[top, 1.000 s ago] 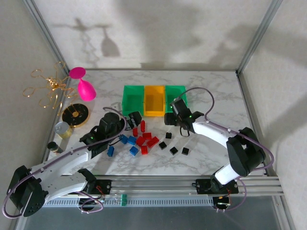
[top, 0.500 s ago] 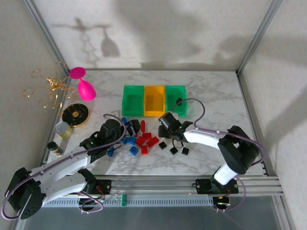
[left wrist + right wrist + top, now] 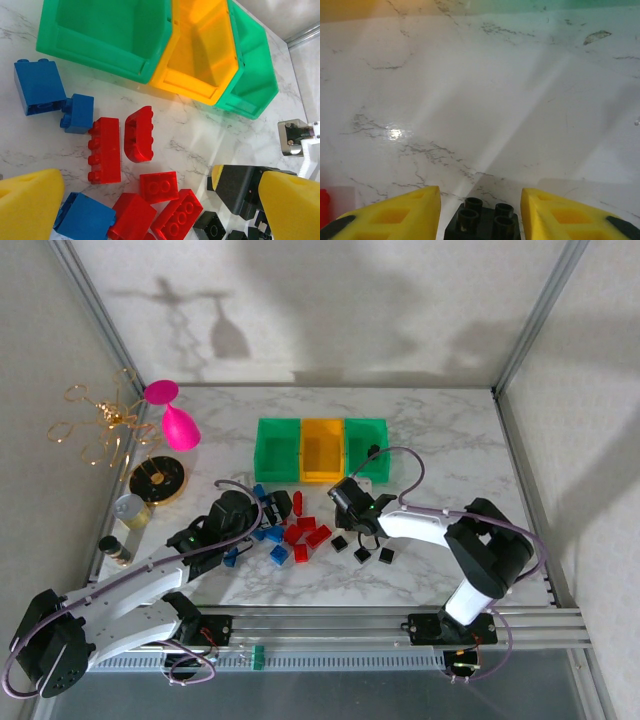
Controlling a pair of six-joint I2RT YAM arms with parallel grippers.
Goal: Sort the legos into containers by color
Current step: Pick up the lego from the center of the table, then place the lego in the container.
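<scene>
Left hand (image 3: 280,506) left of centre on the tabletop (image 3: 450,435), fingers spread wide, holding nothing, over blue legos (image 3: 39,86) and red legos (image 3: 105,150). Upper centre, three joined in a row: green bin (image 3: 278,447), orange bin (image 3: 322,448), second green bin (image 3: 367,445). Right hand (image 3: 480,200) just right of the red pile, fingers narrowed either side of a black lego (image 3: 484,224) on the marble; gripped or not, cannot tell. More black legos (image 3: 362,554) lie loose lower right.

Bright, sharp pics; soft wall shadows, glare on marble table (image 3: 395,133).
</scene>
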